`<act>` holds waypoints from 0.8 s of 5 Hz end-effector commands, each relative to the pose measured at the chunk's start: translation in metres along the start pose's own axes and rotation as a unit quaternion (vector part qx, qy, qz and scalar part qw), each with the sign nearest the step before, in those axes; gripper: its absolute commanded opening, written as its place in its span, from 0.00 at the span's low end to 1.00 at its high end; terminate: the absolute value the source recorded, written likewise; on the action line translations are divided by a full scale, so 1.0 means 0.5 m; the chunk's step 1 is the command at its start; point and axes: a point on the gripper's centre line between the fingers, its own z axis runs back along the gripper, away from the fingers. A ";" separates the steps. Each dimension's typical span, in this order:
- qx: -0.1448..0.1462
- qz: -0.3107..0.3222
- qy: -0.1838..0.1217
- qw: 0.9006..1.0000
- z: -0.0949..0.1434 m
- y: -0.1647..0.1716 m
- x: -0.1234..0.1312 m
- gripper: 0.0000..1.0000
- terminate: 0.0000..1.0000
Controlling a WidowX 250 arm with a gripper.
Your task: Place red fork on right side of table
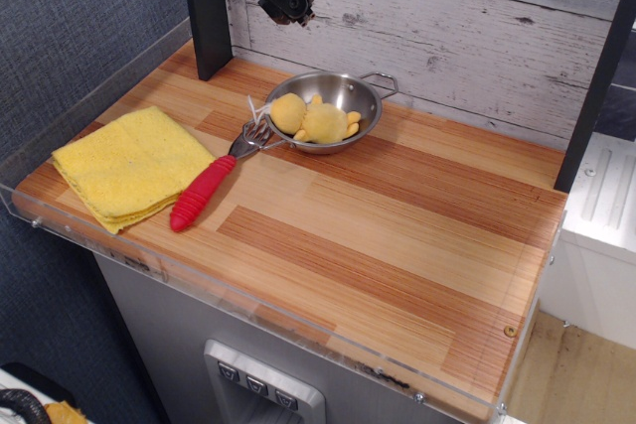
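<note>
The red fork (211, 185) lies on the wooden table (397, 235) at the left of centre. Its ribbed red handle points toward the front left, and its grey tines touch the rim of the steel pan (328, 111). My gripper (294, 7) hangs high at the back, above and behind the pan, well apart from the fork. It holds nothing; I cannot tell from this angle whether its fingers are open or shut.
A folded yellow cloth (134, 163) lies at the left, next to the fork's handle. The pan holds a yellow plush toy (316, 120). A black post (207, 12) stands at the back left. A clear acrylic rim (298, 330) edges the table.
</note>
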 end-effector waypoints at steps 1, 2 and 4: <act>0.000 0.000 0.000 1.000 0.000 0.000 0.000 1.00 0.00; 0.011 0.007 0.005 1.000 0.012 0.010 -0.033 1.00 0.00; 0.012 -0.007 0.014 1.000 0.035 -0.009 -0.072 1.00 0.00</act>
